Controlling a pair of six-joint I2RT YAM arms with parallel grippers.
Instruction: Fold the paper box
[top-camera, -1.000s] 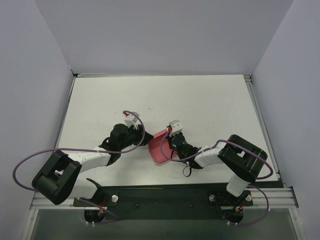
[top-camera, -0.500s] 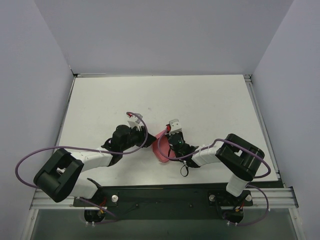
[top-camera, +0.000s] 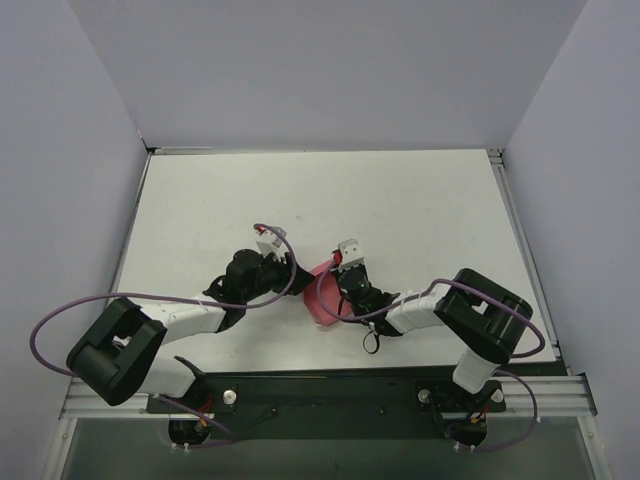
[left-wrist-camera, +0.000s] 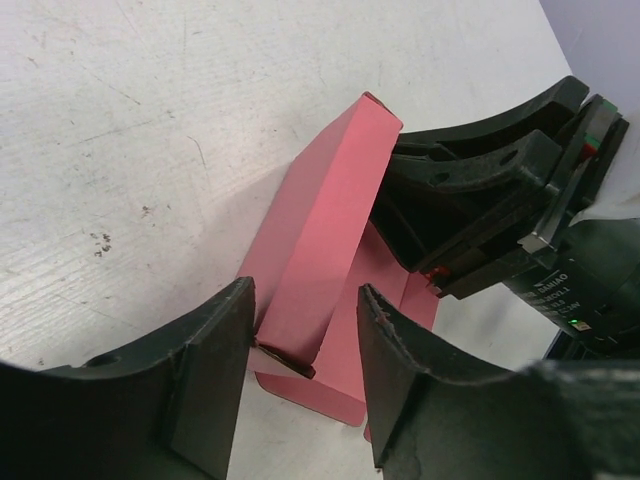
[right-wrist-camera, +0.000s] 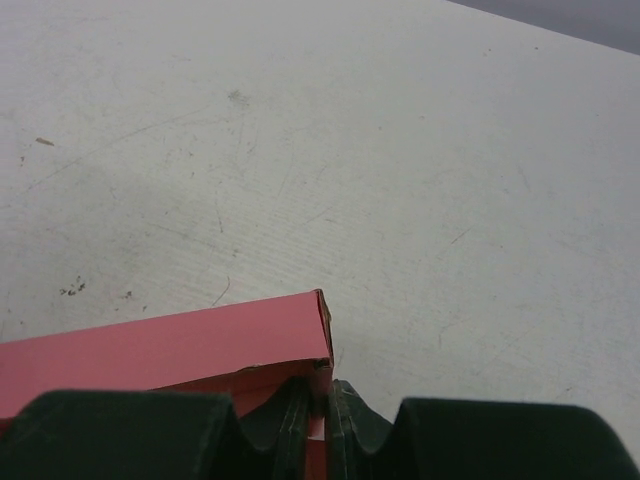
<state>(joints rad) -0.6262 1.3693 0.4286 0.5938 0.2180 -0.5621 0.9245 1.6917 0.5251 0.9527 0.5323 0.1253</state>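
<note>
Currently the paper box (top-camera: 322, 291) is found on the counter (top-camera: 420, 200) between the two hands, near the arms' bases, with one panel raised upright. An upper corner of that panel is pinched by the closed right hand (right-wrist-camera: 318, 405), apparently so that the crease is held standing while the other side is worked. The left hand (left-wrist-camera: 305, 340) is held open, its fingers set apart on either side of the panel's near end without a clear grip, probably readied for pressing the next flap.
</note>
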